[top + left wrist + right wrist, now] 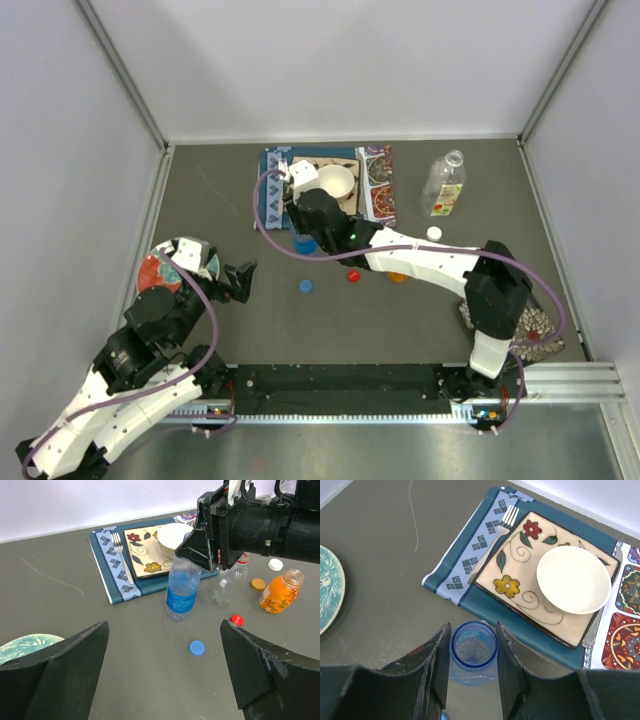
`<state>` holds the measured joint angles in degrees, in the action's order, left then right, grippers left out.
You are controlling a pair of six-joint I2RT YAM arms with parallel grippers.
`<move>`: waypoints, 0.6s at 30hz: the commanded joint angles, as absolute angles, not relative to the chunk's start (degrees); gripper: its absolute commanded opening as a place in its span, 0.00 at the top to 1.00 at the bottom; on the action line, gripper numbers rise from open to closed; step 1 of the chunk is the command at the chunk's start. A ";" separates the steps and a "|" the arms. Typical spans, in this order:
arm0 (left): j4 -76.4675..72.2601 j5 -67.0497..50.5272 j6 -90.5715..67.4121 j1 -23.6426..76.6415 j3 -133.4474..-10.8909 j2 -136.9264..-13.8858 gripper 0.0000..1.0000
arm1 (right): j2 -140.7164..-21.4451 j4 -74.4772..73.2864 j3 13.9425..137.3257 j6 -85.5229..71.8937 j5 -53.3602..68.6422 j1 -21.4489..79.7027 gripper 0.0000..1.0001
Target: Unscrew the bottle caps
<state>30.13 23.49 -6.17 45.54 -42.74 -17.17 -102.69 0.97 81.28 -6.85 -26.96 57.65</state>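
Four bottle caps lie loose on the grey table in the left wrist view: the blue cap [197,648] at lower centre, the red cap [236,620] to its right, the orange cap [258,584] and white cap [275,564] at far right. Light, stiff and small, they would likely be best pinched across the rim, and could skid if nudged. The right gripper [472,642] presses both sides of the open blue bottle [181,592] at its neck, apparently clamping it. The left gripper [164,630] is spread wide and empty.

Blue cap [305,285], red cap [353,275] and white cap [434,233] lie loose.
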 commanded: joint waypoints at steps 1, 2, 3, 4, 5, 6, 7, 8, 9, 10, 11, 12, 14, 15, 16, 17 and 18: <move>27.42 22.94 -6.86 45.53 -42.45 -17.84 0.01 | -100.46 0.88 79.54 -8.70 -26.28 58.01 0.77; 27.42 22.85 -6.86 45.53 -42.54 -17.93 0.02 | -100.28 0.97 79.28 -8.61 -26.19 58.01 0.73; 27.42 22.85 -6.86 45.53 -42.45 -17.93 0.01 | -100.11 0.88 79.19 -8.70 -26.19 58.01 0.68; 27.42 22.85 -6.86 45.53 -42.54 -18.02 0.02 | -99.76 0.97 79.10 -8.61 -26.28 58.01 0.66; 27.42 22.94 -6.86 45.53 -42.54 -18.10 0.02 | -99.58 0.88 79.10 -8.61 -26.37 58.09 0.65; 27.42 22.94 -6.86 45.53 -42.54 -18.19 0.02 | -99.49 0.79 79.01 -8.61 -26.45 58.18 0.63; 27.42 22.94 -6.86 45.53 -42.54 -18.19 0.01 | -99.14 0.79 79.01 -8.70 -26.46 58.10 0.62; 27.42 22.85 -6.94 45.53 -42.63 -18.19 0.02 | -99.05 0.79 79.01 -8.61 -26.46 58.10 0.62; 27.42 22.76 -6.94 45.53 -42.63 -18.28 0.02 | -98.88 0.70 79.10 -8.61 -26.54 58.10 0.59; 27.42 22.68 -7.03 45.53 -42.63 -18.19 0.02 | -98.79 0.53 79.01 -8.53 -26.46 58.18 0.57; 27.42 22.68 -7.03 45.53 -42.63 -18.37 0.02 | -98.62 0.53 79.01 -8.61 -26.54 58.27 0.54; 27.42 22.68 -7.03 45.53 -42.63 -18.37 0.01 | -98.44 0.44 79.01 -8.44 -26.54 58.36 0.49; 27.42 22.59 -7.12 45.53 -42.63 -18.46 0.02 | -98.26 0.35 79.01 -8.26 -26.63 58.45 0.44; 27.42 22.50 -7.21 45.53 -42.63 -18.46 0.02 | -98.09 0.35 79.01 -8.26 -26.72 58.53 0.42; 27.42 22.41 -7.29 45.53 -42.63 -18.37 0.02 | -98.09 0.35 79.01 -8.26 -26.72 58.54 0.41; 27.42 22.41 -7.29 45.53 -42.63 -18.46 0.02 | -98.09 0.26 79.01 -8.26 -26.81 58.62 0.41; 27.42 22.41 -7.29 45.53 -42.63 -18.46 0.01 | -97.91 0.26 79.01 -8.26 -26.81 58.62 0.40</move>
